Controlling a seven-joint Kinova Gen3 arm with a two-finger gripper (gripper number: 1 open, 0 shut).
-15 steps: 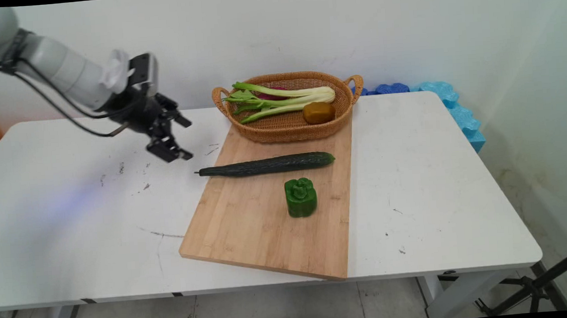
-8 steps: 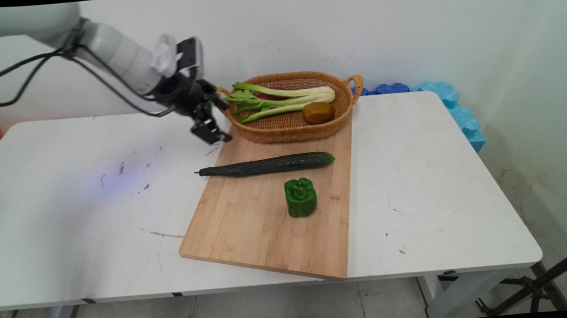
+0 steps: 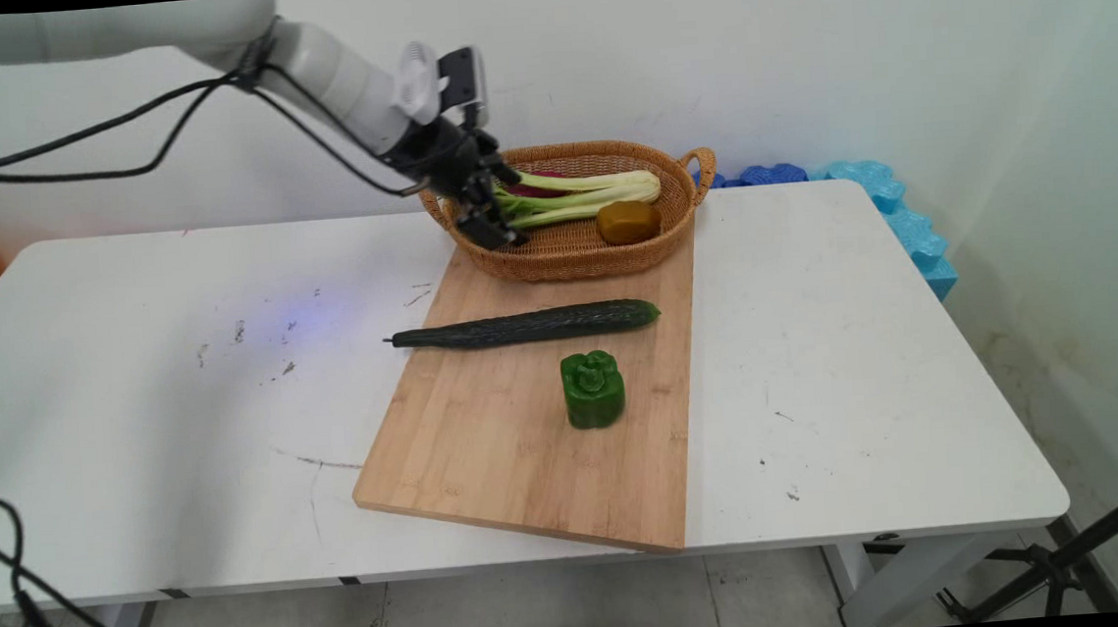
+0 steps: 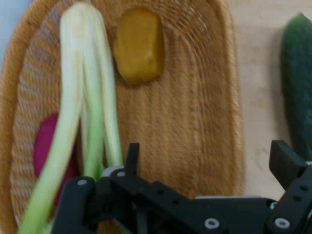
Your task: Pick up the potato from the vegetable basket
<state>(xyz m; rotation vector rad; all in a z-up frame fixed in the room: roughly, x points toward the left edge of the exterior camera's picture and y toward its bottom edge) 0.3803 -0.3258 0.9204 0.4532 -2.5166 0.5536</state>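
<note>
My gripper (image 3: 502,207) hangs open over the left end of a wicker basket (image 3: 574,251), with nothing between its fingers. The basket holds a pale green bok choy (image 3: 590,193), a mustard-brown lump (image 3: 628,221) and a magenta thing (image 3: 540,188) half hidden under the leaves. In the hand view the gripper (image 4: 209,161) is above the basket floor (image 4: 195,122), beside the bok choy stalks (image 4: 87,97); the brown lump (image 4: 139,46) lies farther ahead. A dark cucumber (image 3: 530,324) and a green bell pepper (image 3: 593,389) lie on the wooden cutting board (image 3: 490,456).
The basket sits on the board's far end, on the white table (image 3: 134,432). Blue foam blocks (image 3: 896,211) line the table's far right edge by the wall. A black cable (image 3: 17,578) hangs at the near left corner, and a tripod leg (image 3: 1059,564) stands at lower right.
The arm has swung to the right, carrying the gripper from over the bare table left of the board to over the basket's left end. The vegetables have not moved.
</note>
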